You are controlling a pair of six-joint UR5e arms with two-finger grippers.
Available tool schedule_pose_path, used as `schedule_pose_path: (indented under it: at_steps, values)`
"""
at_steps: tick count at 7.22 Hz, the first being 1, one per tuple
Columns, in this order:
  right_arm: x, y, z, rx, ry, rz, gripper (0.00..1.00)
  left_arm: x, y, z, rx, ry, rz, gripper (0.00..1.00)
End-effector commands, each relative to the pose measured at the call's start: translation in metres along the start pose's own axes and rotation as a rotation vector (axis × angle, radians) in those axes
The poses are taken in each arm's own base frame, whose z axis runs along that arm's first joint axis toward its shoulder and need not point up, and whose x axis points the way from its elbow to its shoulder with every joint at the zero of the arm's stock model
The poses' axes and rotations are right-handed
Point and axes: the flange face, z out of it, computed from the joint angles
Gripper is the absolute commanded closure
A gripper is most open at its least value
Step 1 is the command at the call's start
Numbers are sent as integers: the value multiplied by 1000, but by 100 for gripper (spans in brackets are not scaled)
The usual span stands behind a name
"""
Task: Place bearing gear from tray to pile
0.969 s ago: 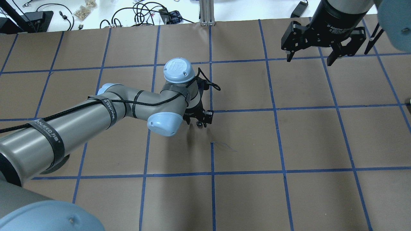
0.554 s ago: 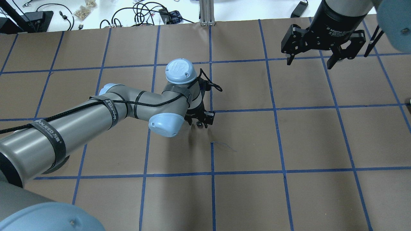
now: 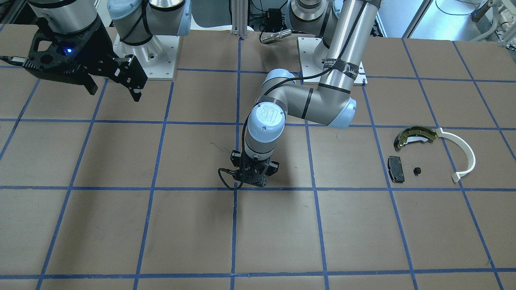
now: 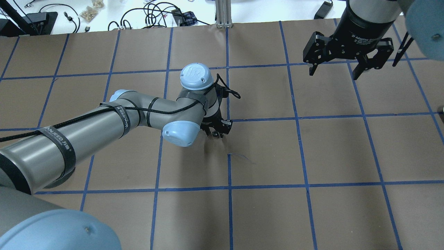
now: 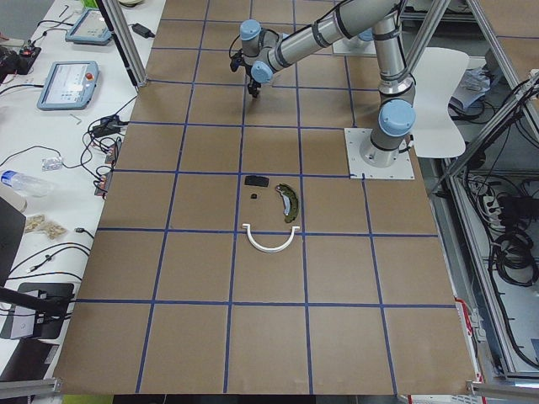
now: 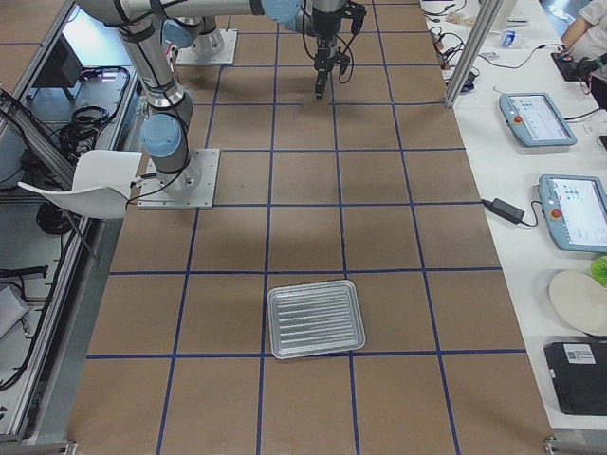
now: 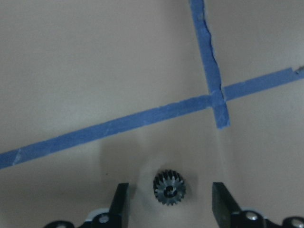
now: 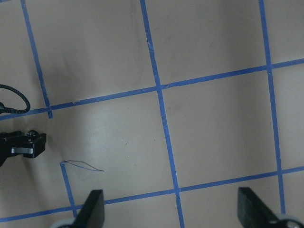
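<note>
A tiny black toothed bearing gear (image 7: 169, 187) lies on the brown paper between the fingers of my left gripper (image 7: 169, 206), with a gap on each side. The left gripper (image 4: 216, 133) is open and low over the table's middle, by a tape crossing. The pile lies apart from it: an olive-yellow shoe (image 3: 415, 136), a white arc strip (image 3: 463, 153), a black pad (image 3: 396, 168) and another tiny black part (image 3: 417, 171). My right gripper (image 4: 333, 74) is open and empty, held high over the far right.
A ribbed metal tray (image 6: 316, 319) with nothing showing in it sits on the table's right-hand end. Blue tape lines (image 4: 229, 173) grid the brown paper. Cables and tablets lie beyond the table's far edge (image 4: 156, 17).
The left arm's wrist and elbow shifted slightly right while its gripper stayed low at the same spot. The right gripper drifted a little nearer in the overhead view.
</note>
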Motion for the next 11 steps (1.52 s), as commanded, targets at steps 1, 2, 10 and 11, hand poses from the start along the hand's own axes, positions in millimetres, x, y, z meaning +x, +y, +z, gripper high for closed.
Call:
schedule_pose_path:
  at_steps: [1, 2, 10, 11]
  values:
    - [0, 1, -1, 2, -1, 1, 0, 1, 0, 1, 1, 3, 0, 100]
    - [0, 1, -1, 2, -1, 1, 0, 1, 0, -1, 4, 4, 0, 100]
    - [-1, -8, -3, 58, -9, 2, 0, -357, -3, -176, -74, -42, -142, 100]
    - [-1, -8, -3, 58, -8, -1, 0, -411, 13, -170, -74, -29, -178, 100]
